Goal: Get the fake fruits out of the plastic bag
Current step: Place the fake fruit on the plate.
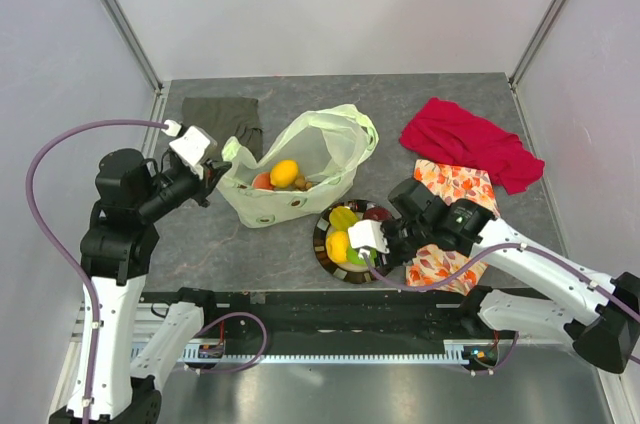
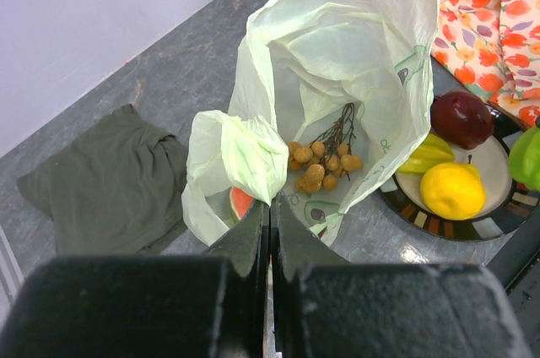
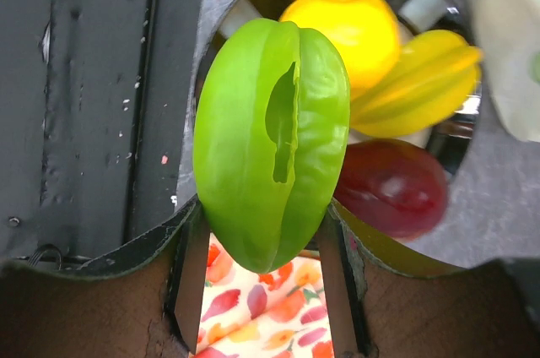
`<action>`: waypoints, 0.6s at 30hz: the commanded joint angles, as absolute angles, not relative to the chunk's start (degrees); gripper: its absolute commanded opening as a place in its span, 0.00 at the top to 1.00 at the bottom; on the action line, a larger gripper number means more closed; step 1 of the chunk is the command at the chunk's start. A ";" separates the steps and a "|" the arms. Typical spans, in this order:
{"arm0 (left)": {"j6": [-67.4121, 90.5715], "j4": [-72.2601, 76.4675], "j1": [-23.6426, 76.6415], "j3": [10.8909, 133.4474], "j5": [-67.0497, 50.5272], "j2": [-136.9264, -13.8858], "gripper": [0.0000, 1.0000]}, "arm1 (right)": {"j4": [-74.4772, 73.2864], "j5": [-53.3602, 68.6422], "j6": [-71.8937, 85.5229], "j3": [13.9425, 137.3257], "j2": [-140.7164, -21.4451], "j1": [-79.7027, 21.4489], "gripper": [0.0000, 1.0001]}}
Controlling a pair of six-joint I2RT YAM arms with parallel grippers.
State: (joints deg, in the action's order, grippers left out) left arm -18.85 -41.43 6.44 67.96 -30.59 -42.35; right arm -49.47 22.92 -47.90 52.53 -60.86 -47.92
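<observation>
Left gripper (image 2: pixel 270 214): squeezed shut, pinching the near edge of the bag (image 2: pixel 337 46).
Right gripper (image 3: pixel 266 235): open just as wide as the green one (image 3: pixel 270 138), which it grips on both sides.
Green one: out of the bag, at the near edge of the plate (image 1: pixel 319 231). I cannot tell if it touches the plate.
Plate: the lemon (image 2: pixel 453 190), the yellow-green piece (image 2: pixel 426 155) and the dark red one (image 2: pixel 461 118) lie on it, close together.
Bag: on the table (image 1: pixel 200 244), just left of the plate, with its mouth open.
In the left wrist view: the grapes (image 2: pixel 325 160) deep in the bag, and the melon slice (image 2: pixel 240 202) peeking out under a fold.
In the top view: an orange fruit (image 1: pixel 284 173) in the bag, and a red cloth (image 1: pixel 470 139) at the far right.
Only in the right wrist view: a long dent down the side of the green one.
Around: an olive cloth (image 2: pixel 110 181) left of the bag, and a flowered cloth (image 1: pixel 455 184) right of the plate.
</observation>
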 commanded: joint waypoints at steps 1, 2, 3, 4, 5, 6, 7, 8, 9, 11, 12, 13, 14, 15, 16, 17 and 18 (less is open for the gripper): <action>-17.75 -40.51 5.36 69.08 -31.03 -41.57 0.98 | -42.38 21.80 -50.19 48.00 -59.15 -50.53 0.71; -17.67 -40.60 5.19 69.08 -30.94 -41.57 0.99 | -41.67 21.71 -50.10 46.51 -59.32 -51.06 0.71; -17.58 -40.69 4.75 69.08 -31.11 -41.40 0.98 | -40.01 21.36 -50.10 45.89 -59.67 -51.67 0.70; -17.49 -40.78 4.49 69.00 -31.20 -41.31 0.98 | -38.95 21.18 -50.18 45.36 -60.46 -52.11 0.70; -17.58 -40.96 4.31 68.91 -31.29 -41.13 0.98 | -37.63 20.75 -49.75 44.13 -60.99 -52.90 0.69; -17.49 -41.13 4.05 68.82 -31.38 -41.22 0.98 | -35.18 20.13 -49.57 43.60 -61.61 -53.35 0.69; -17.58 -41.22 3.96 68.73 -31.46 -41.13 0.98 | -34.29 19.52 -49.74 42.72 -62.92 -53.70 0.69; -17.75 -41.31 3.96 68.64 -31.55 -41.05 0.98 | -33.58 19.25 -50.53 42.37 -63.71 -54.14 0.69; -17.84 -41.40 3.69 68.47 -31.73 -41.13 0.98 | -32.27 19.07 -50.71 41.93 -64.42 -54.66 0.69; -17.93 -41.48 3.52 68.38 -31.82 -41.04 0.99 | -31.03 19.16 -50.63 40.96 -65.39 -55.37 0.69; -17.93 -41.57 3.43 68.29 -31.90 -41.13 0.99 | -30.24 19.33 -50.63 40.70 -65.48 -55.89 0.68; -17.93 -41.57 3.34 68.29 -31.99 -41.13 0.98 | -29.89 19.34 -50.54 40.26 -65.48 -56.33 0.66; -17.93 -41.66 3.25 68.38 -31.99 -41.22 0.98 | -29.80 19.07 -50.62 40.08 -65.57 -57.21 0.64; -17.93 -41.66 3.08 68.38 -32.08 -41.22 0.98 | -29.36 18.72 -50.71 39.64 -65.65 -57.56 0.59; -17.93 -41.66 2.99 68.38 -32.17 -41.22 0.98 | -29.18 18.46 -50.89 39.38 -65.83 -57.83 0.56; -17.93 -41.75 2.99 68.38 -32.25 -41.31 0.98 | -29.09 18.11 -51.06 38.59 -65.83 -57.92 0.52; -17.93 -41.66 2.81 68.20 -32.43 -41.40 0.98 | -29.00 18.02 -51.24 38.32 -65.92 -58.18 0.45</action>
